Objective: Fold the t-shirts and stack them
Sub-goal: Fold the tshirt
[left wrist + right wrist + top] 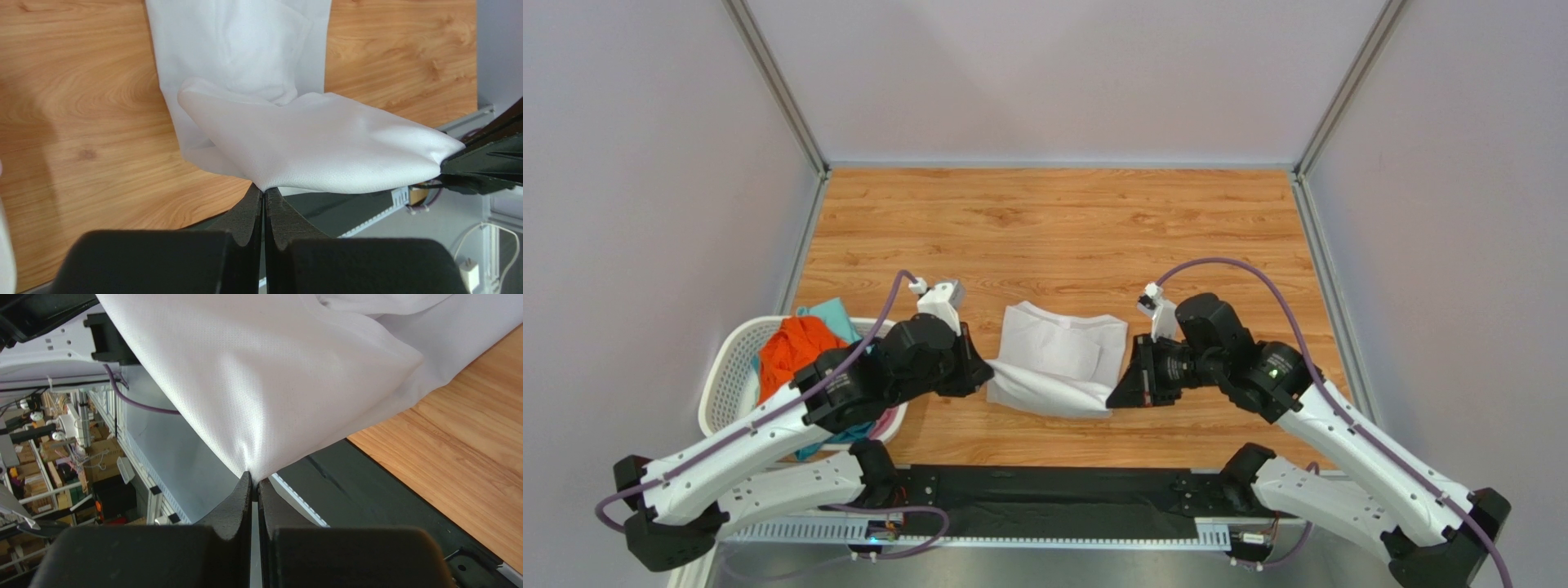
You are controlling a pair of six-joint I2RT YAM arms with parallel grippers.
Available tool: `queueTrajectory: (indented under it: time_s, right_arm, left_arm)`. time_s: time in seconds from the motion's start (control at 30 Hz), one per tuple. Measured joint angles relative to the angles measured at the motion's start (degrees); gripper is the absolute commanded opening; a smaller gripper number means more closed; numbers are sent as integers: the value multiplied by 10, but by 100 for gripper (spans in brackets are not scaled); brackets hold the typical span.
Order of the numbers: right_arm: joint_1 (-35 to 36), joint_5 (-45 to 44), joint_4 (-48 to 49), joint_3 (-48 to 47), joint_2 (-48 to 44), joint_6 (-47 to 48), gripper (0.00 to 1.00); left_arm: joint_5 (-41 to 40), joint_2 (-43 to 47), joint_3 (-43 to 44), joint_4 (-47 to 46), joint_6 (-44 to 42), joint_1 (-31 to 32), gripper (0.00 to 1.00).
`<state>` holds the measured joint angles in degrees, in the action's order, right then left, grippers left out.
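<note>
At the middle of the wooden surface, the white shirt lies partly folded, its near edge raised off the wood. The left end effector is pinched tight on the near left corner. The right end effector is clamped likewise on the near right corner, cloth spanning between them. At the left, an orange shirt and a teal shirt lie heaped in the basket.

Beyond the white shirt: bare table, open as far as the back wall. Left of the shirt: blocked by the left pincer pinching its corner, then the basket with an orange shirt heaped inside. Right of the shirt: the right pincer, likewise clamped on cloth. Nearer than the shirt: a black rail.
</note>
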<state>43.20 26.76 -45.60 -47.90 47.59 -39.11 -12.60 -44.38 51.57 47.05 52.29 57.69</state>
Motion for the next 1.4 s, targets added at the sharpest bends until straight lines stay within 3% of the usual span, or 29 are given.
queueTrajectory:
  time_s: [0.33,0.83,1.4]
  right_arm:
    - [-63,-18,0,-6,26,10,0]
    - [-182,2,45,-9,99,39,0]
    - [-254,-5,155,-35,306,47,0]
  left_arm:
    - [-53,-87,35,-1,-7,-33,0]
    - [-12,-208,77,-79,-67,-129,0]
    - [63,-443,156,-166,-126,-231,0]
